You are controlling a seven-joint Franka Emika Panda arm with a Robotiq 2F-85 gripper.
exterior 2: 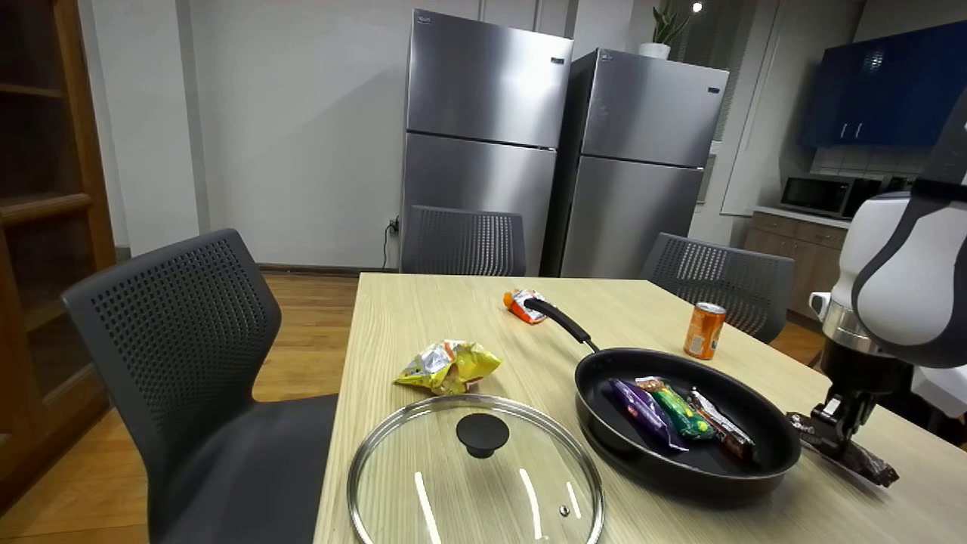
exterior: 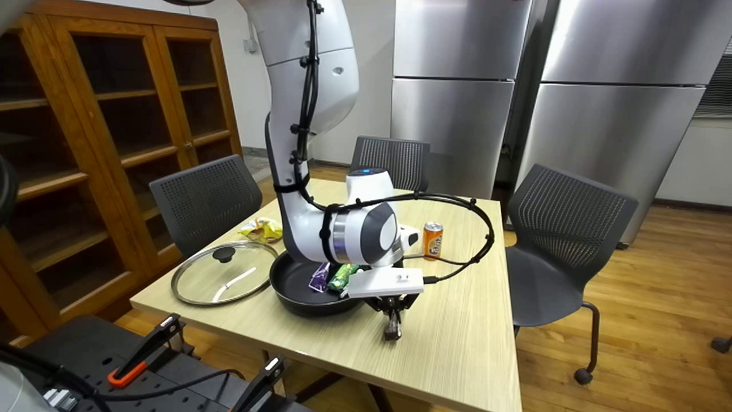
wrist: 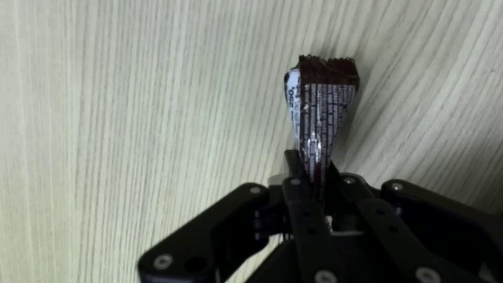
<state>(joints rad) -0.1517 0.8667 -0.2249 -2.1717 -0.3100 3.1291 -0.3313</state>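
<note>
Tool (wrist: 314, 171) grips a brown-wrapped bar (wrist: 326, 106) at mid-length, just beside the pan (exterior 2: 702, 487) (3 wrapped snacks (exterior 2: 680, 412) lie inside); it should handle light, slick and squashable, its middle the sensible hold.

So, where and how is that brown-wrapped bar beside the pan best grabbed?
Probably at the middle of the brown-wrapped bar, from above: it is long and slim and stretches out low along the tabletop, so its two long sides suit a pinch. The gripper has it squeezed about there.
</note>
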